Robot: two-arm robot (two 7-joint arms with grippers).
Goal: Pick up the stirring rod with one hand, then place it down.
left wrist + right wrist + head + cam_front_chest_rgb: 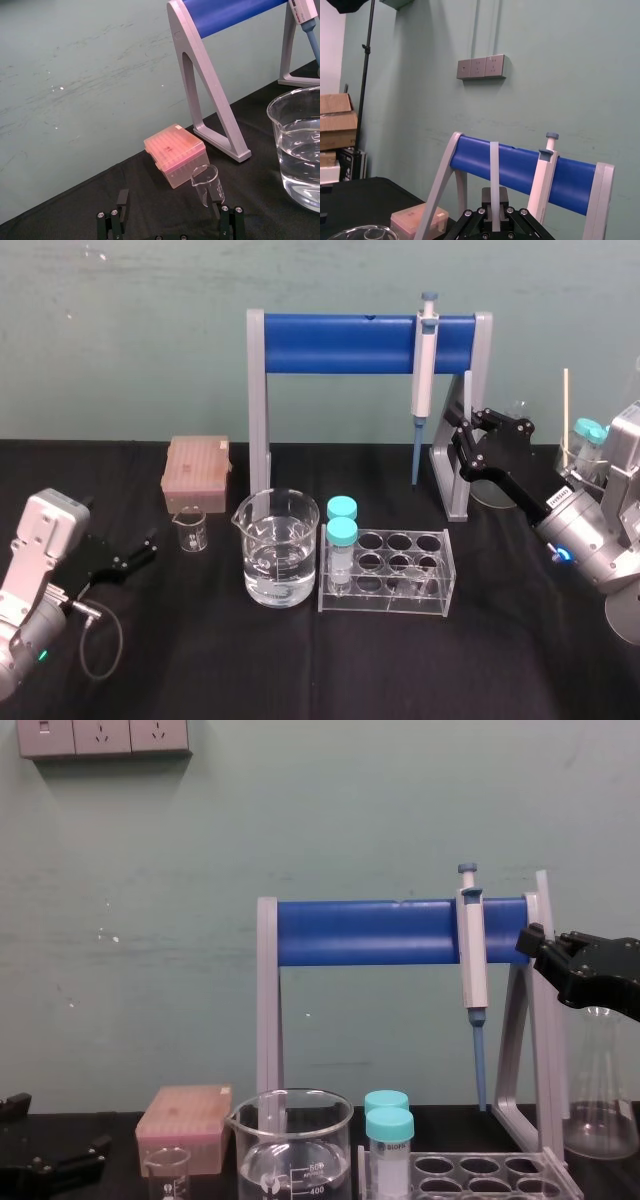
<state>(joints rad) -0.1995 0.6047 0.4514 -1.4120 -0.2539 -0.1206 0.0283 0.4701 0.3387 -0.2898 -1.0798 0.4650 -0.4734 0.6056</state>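
The stirring rod (494, 185) is a thin translucent whitish rod standing upright between the fingertips of my right gripper (493, 222). That hand is shut on its lower part, and the rod rises in front of the blue bar. In the chest view the rod's top (541, 883) pokes up above the bar beside the right gripper (531, 942). Seen from the head, the right gripper (462, 430) is raised off the table beside the stand's right leg. My left gripper (150, 545) rests low at the left, open, near a small beaker (190, 528).
A grey stand with a blue bar (340, 343) holds a white-and-blue pipette (423, 370). In front stand a large beaker of water (278, 548), a clear tube rack (400, 570) with two teal-capped tubes, and a pink tip box (197, 472). A flask (598, 1090) stands right of the stand.
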